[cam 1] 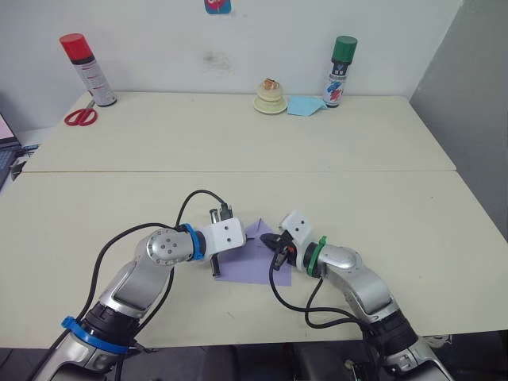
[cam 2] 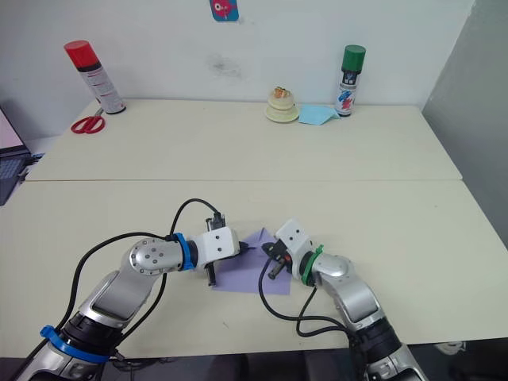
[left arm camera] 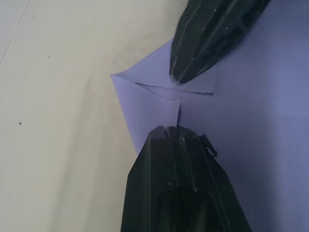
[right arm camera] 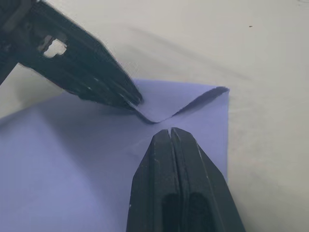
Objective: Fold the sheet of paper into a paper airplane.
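Lavender paper (cam 1: 255,262) lies on your cream table (cam 1: 238,151) below a white wall, partly hidden by the left gripper (left arm camera: 179,126) and right gripper (right arm camera: 170,133), both closed, pressing folded corners.

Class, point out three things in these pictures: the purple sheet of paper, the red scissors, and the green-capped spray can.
sheet of paper (cam 1: 255,268), left eye view, flat middle of the sheet.
scissors (cam 1: 80,117), left eye view, red handles.
green-capped spray can (cam 1: 340,74), left eye view, the can's body.

Left gripper (left arm camera: 179,133) tip on sheet of paper (left arm camera: 251,111) at folded corner; right gripper (left arm camera: 186,75) opposite, fingers together.
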